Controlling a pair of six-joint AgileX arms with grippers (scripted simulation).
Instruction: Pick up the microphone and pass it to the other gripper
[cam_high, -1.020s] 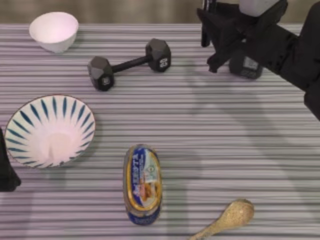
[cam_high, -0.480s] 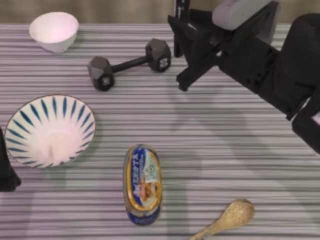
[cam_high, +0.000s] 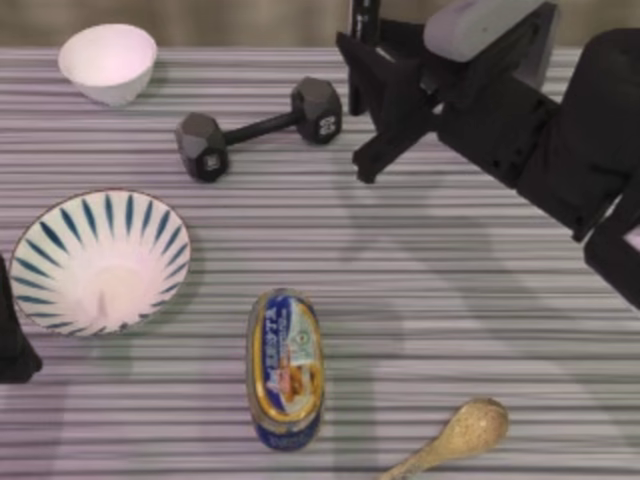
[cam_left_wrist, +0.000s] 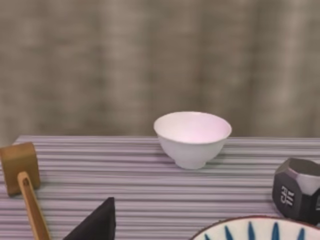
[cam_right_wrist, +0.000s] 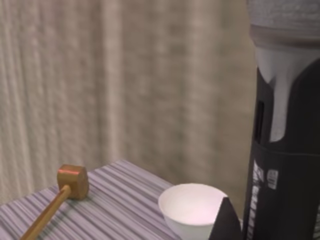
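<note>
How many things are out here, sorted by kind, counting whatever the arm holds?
Bowls: 2 (white, blue-striped)
Dumbbell: 1
Dark object: 1, hidden behind the right gripper
Tin: 1
Spoon: 1
Mallet: 1
Microphone: 1, in the right gripper
Total: 8
Left arm parked at the table's left edge.

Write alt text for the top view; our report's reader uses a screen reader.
The right gripper hangs over the far side of a striped table, beside a black dumbbell. Two bowls sit left; a tin and spoon near.

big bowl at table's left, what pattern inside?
Blue radiating streaks on white in the big bowl; the top view shows it best.
</note>
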